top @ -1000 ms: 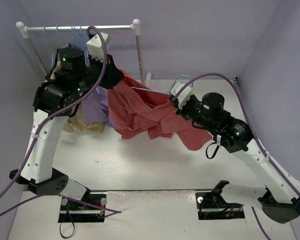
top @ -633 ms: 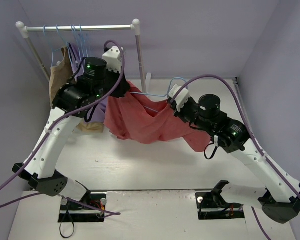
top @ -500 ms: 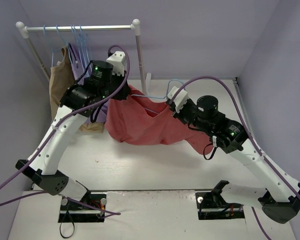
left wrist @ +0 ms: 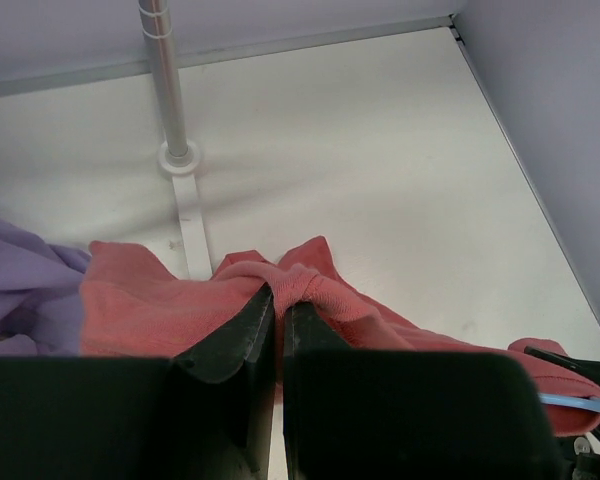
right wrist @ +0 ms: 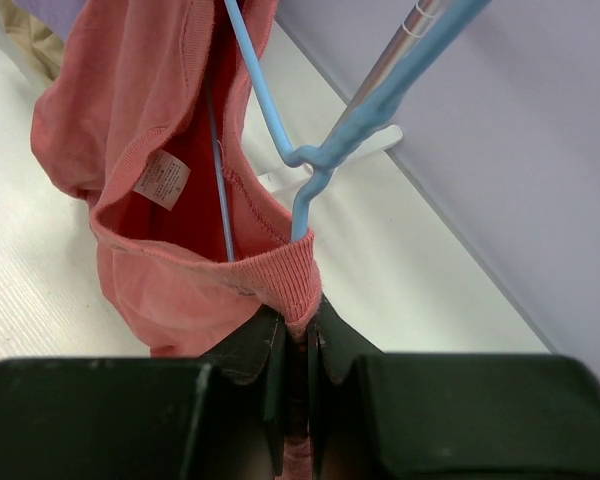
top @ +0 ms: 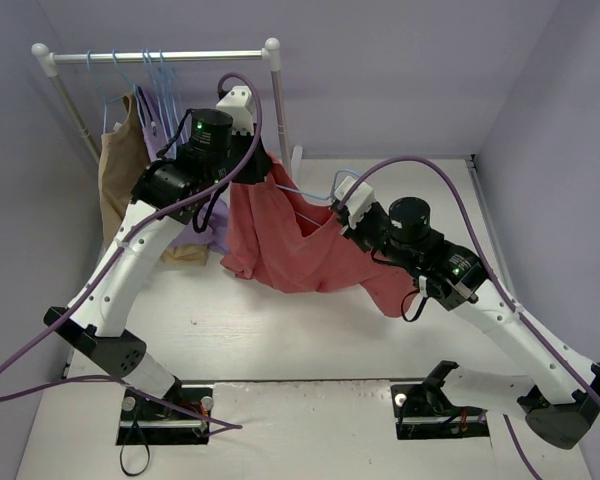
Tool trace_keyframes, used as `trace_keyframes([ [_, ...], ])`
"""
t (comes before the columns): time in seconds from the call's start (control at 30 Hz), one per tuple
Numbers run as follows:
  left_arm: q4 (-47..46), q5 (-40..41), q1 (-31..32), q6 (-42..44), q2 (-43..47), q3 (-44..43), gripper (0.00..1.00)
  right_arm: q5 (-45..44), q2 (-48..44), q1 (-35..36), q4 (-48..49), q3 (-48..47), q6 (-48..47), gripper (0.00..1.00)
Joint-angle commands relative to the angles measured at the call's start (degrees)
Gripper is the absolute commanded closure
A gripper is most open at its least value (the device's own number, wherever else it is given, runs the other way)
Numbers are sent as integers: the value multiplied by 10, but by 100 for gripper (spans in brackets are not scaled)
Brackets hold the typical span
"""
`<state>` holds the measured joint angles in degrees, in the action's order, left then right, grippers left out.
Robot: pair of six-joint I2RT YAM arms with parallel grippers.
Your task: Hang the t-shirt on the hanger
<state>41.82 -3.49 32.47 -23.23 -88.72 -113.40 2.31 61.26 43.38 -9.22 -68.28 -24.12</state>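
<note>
T-shirt (top: 290, 250), pinched by left gripper (left wrist: 277, 300) and right gripper (right wrist: 298, 332), hangs over white table (top: 310, 345) between lilac walls (top: 400, 70)

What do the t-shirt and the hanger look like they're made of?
The t-shirt: soft matte knit, probably cotton jersey. It drapes in folds and has a ribbed collar and a sewn-in label. The hanger: smooth, light-blue thin rod, likely plastic or coated wire; the look doesn't settle which.
</note>
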Motion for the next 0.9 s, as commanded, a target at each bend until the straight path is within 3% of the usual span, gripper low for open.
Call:
trace_keyframes([
  [0.0, -65, -14, -1, 0, 1, -26, 100, -1, -18, 1, 82, -2, 11, 100],
  [0.17, -61, -81, -1, 58, -27, -75, 100, 9, -19, 1, 82, 3, 17, 100],
  [0.3, -59, -81, -1, 86, -30, -55, 100, 17, -26, 0, 82, 1, 18, 100],
  [0.63, -77, -57, 20, 9, -32, -44, 100, 23, -3, 1, 86, 1, 21, 100],
  [0.87, -79, -66, 15, 65, -42, -60, 100, 31, -16, 1, 86, 14, 18, 100],
])
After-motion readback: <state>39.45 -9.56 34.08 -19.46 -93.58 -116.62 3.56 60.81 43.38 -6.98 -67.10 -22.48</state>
